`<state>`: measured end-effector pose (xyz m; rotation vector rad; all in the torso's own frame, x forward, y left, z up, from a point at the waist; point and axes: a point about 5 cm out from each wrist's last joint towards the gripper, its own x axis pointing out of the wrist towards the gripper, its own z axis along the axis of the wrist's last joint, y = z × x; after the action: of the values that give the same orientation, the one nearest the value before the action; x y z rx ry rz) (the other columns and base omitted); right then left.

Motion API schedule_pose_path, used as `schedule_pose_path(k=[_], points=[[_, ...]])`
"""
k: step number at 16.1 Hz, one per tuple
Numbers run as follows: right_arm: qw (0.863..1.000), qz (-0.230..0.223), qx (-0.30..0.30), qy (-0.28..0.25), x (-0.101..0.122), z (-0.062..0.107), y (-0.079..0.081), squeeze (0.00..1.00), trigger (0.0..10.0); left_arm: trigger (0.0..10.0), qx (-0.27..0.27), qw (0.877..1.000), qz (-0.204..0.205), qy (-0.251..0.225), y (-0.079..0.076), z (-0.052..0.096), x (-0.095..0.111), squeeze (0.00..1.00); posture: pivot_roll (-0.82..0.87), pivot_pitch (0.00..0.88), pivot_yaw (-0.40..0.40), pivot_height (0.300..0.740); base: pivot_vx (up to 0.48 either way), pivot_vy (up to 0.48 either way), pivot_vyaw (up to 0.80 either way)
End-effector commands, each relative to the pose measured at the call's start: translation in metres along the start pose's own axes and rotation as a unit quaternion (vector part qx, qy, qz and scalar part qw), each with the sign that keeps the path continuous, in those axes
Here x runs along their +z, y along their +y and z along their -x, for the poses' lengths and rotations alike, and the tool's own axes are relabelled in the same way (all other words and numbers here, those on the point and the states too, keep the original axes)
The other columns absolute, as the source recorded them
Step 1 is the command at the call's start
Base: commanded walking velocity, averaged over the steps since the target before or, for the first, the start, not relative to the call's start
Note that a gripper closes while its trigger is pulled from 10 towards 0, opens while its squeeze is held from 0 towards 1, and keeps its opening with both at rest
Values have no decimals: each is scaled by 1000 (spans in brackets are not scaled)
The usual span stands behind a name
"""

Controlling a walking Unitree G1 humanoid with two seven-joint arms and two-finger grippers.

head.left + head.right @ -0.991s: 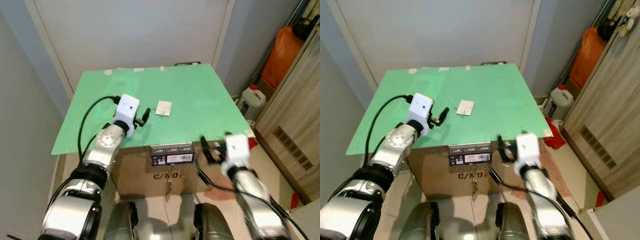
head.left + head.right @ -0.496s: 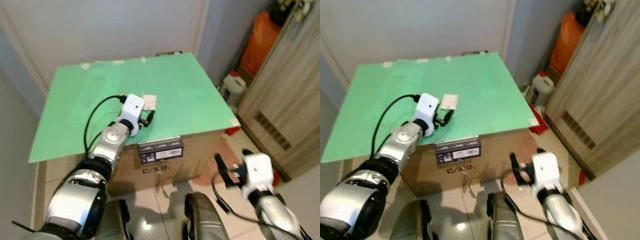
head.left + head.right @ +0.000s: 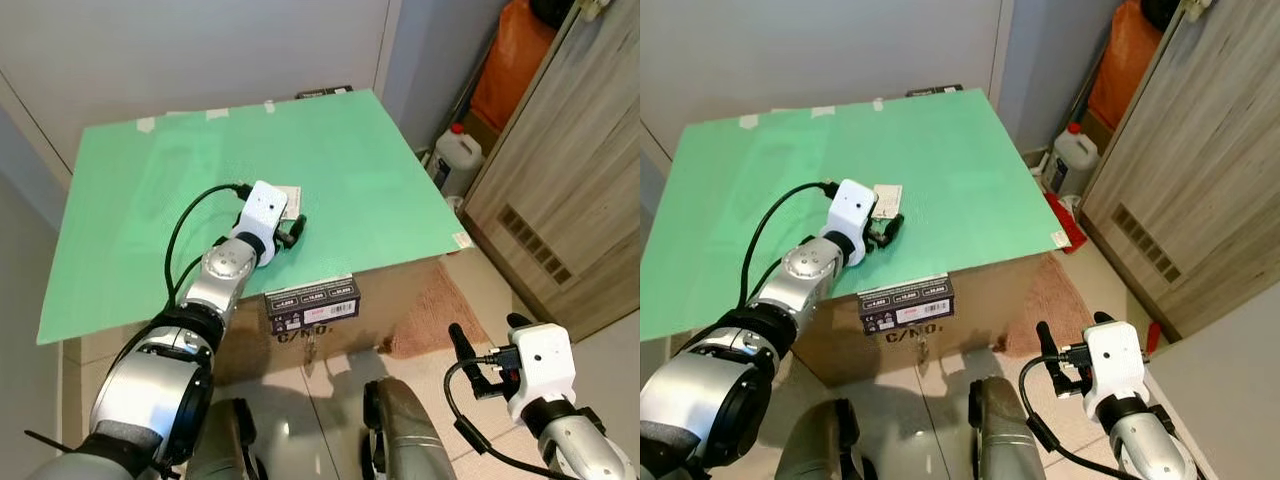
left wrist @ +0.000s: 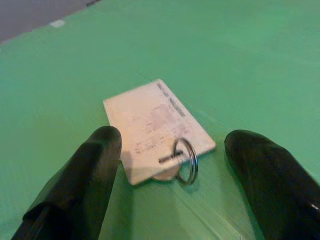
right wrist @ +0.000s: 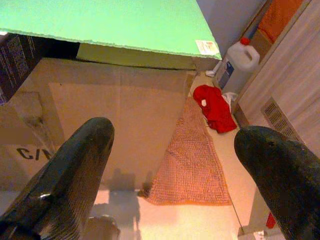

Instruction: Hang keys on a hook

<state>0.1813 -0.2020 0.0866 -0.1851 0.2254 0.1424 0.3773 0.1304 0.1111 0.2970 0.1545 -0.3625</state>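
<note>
The table [image 3: 150, 200] is a green sheet laid over a cardboard box [image 3: 400, 300]. It occupies the centre of the head views, with a wooden cabinet [image 3: 560, 200] to the right, and a white jug [image 3: 455, 160] and an orange bag [image 3: 520, 60] at the far right.

The left end effector [image 3: 293, 232] is over the near middle of the table, with its fingers spread. The keys [image 4: 165, 142] lie on the table just beyond it, slightly to the far side. The coming move depends on this relation: the keys are straight ahead of the open fingers, near but not yet between them. The left arm is by far the nearer arm.

The right end effector [image 3: 1060, 362] is held slightly above table level at the near right, with its fingers spread, well apart from the keys. Its wrist view shows the box side, a woven mat [image 5: 187, 160] and a red cloth [image 5: 215, 107] on the floor.

From the head views, the keys read as a small pale tag [image 3: 887, 197] partly behind the left wrist camera housing. The left wrist view adds detail: a flat white card with faint print, its long axis running diagonally away from the fingers. A metal ring [image 4: 186, 160] sits at its near corner, facing the end effector. No hook can be identified in these views.
</note>
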Motion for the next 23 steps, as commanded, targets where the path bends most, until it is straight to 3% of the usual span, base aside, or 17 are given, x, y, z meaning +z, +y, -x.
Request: schedule_pose_path(k=[1, 18, 19, 20, 21, 23], points=[[1000, -3, -6, 5, 0, 4, -3, 0, 10000, 10000, 1, 1000, -3, -4, 1, -2, 4, 0, -350, 149, -14, 618, 0, 0, 0], [1000, -4, -6, 10, 0, 7, -3, 0, 10000, 10000, -2, 1000, 1, 2, 0, -2, 3, 0, -351, 147, -12, 618, 0, 0, 0], [1000, -5, -6, 12, 1, 8, -2, 0, 10000, 10000, -4, 1000, 6, 7, -1, -2, 2, 0, -353, 147, -11, 618, 0, 0, 0], [1000, -1, -2, 22, 1, 9, -3, 0, 10000, 10000, 8, 999, 30, 41, -3, -1, -10, 0, -365, 144, -24, 618, 0, 0, 0], [1000, 0, 1, 25, 2, 9, -3, 0, 10000, 10000, 15, 997, 51, 55, -3, 1, -16, 1000, -363, 145, -24, 618, 0, 0, 0], [1000, -1, 2, 25, 2, 9, -2, 0, 10000, 10000, 14, 995, 70, 62, -3, 2, -20, 1000, -361, 144, -24, 618, 0, 0, 0]])
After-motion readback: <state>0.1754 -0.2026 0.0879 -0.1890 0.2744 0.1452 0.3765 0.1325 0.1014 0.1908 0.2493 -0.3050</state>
